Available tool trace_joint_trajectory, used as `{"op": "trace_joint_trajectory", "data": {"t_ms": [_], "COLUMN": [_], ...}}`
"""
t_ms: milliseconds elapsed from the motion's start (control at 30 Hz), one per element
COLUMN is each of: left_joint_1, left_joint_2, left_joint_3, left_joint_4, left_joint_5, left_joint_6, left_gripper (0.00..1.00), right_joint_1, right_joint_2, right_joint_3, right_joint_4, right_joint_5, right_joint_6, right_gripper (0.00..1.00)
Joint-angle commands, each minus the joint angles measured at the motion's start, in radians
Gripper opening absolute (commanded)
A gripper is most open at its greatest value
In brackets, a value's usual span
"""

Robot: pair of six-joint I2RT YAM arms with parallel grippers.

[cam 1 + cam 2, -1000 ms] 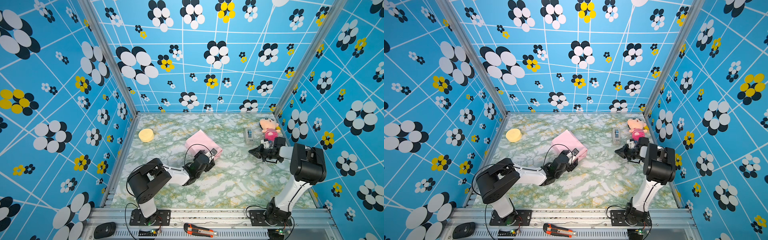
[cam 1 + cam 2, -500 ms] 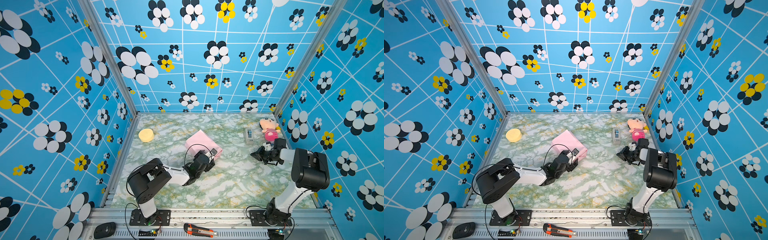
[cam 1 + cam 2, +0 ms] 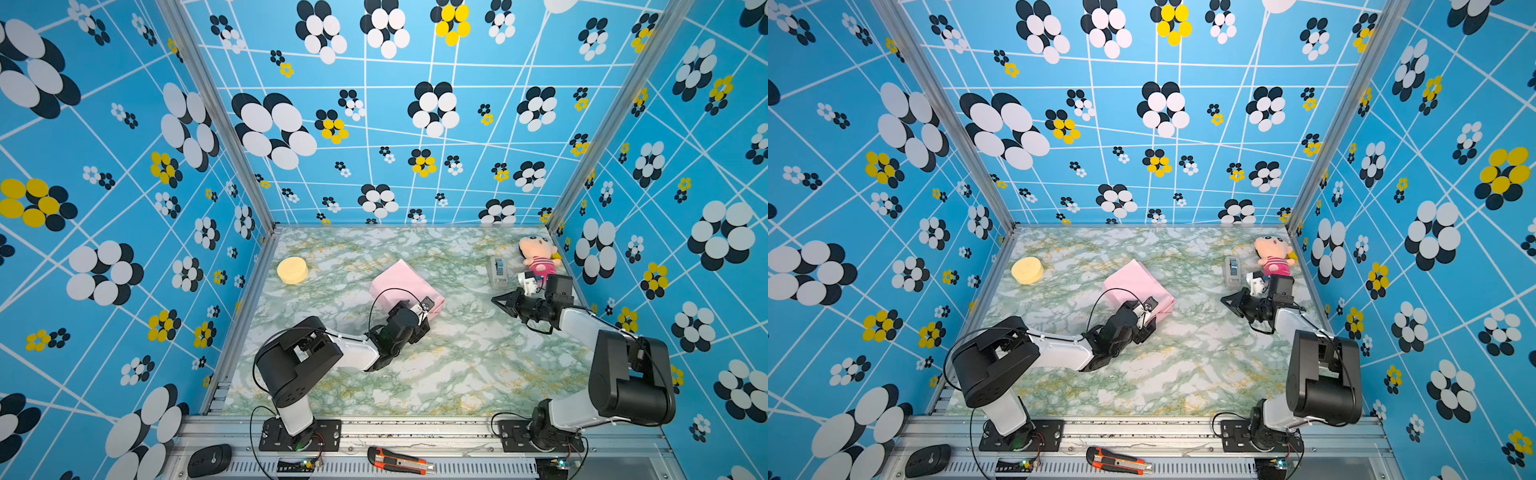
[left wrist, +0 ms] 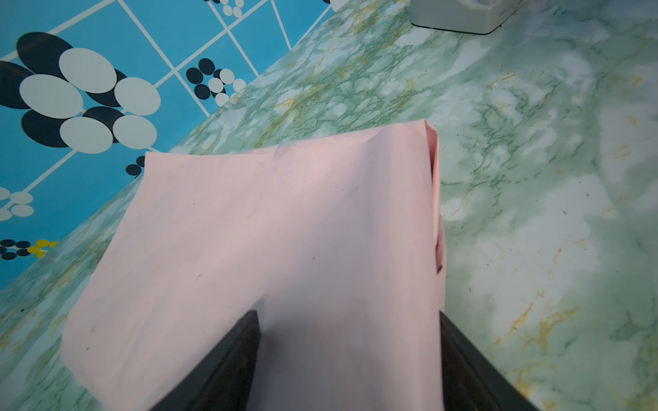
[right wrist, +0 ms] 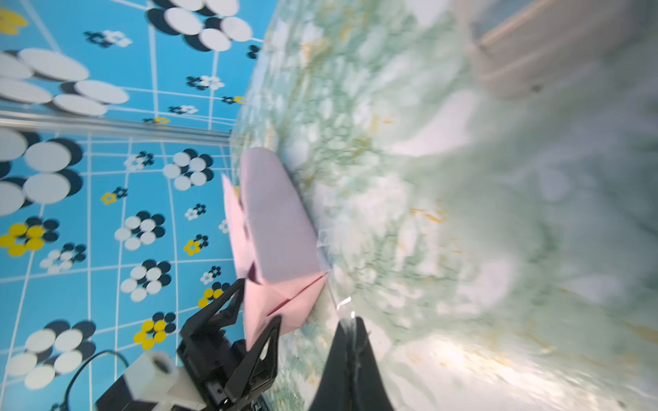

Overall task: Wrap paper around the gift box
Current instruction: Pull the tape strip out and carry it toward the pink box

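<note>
The paper (image 3: pixel 399 282) (image 3: pixel 1129 282) lies mid-table, folded pale pink around a boxy form. The gift box itself is hidden inside. In the left wrist view the paper (image 4: pixel 285 213) fills the middle. My left gripper (image 3: pixel 428 316) (image 3: pixel 1152 311) (image 4: pixel 347 316) stands open at the parcel's near right corner, one finger over the top and one beside the side face. The right wrist view shows the parcel (image 5: pixel 274 220) end-on, with the left gripper (image 5: pixel 251 316) at its folded end. My right gripper (image 3: pixel 496 300) (image 3: pixel 1225 300) (image 5: pixel 350 320) is shut on a strip of clear tape (image 5: pixel 343 304), well right of the parcel.
A grey tape dispenser (image 3: pixel 497 272) (image 3: pixel 1232 272) (image 4: pixel 459 14) and a plush doll (image 3: pixel 538 257) (image 3: pixel 1273 255) sit at the back right, close to my right gripper. A yellow round block (image 3: pixel 292 270) lies back left. A utility knife (image 3: pixel 399 459) rests on the front rail.
The right arm's elbow has dropped back toward the front edge, while its gripper has risen and shifted a little near the dispenser. The left arm and the parcel have not moved.
</note>
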Motion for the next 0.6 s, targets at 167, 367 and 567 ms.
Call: {"op": "trace_joint_trajectory", "data": {"t_ms": [167,367,567], "left_joint_1": [0.009,0.011,0.01], "left_joint_2": [0.047,0.045,0.039], "left_joint_3": [-0.03,-0.029,-0.031], "left_joint_4": [-0.178,-0.177,-0.183], "left_joint_5": [0.031,0.034,0.033], "left_joint_6": [-0.041,-0.042,-0.038], "left_gripper": [0.76,0.76,0.76], "right_joint_1": [0.179,0.343,0.413], "right_joint_2": [-0.098,-0.064,0.016], "right_joint_3": [-0.042,-0.024,-0.002], "right_joint_4": [0.105,0.077,0.04], "right_joint_5": [-0.183,-0.18,-0.176], "right_joint_6": [-0.072,-0.036,-0.029], "right_gripper": [0.0,0.0,0.0]}}
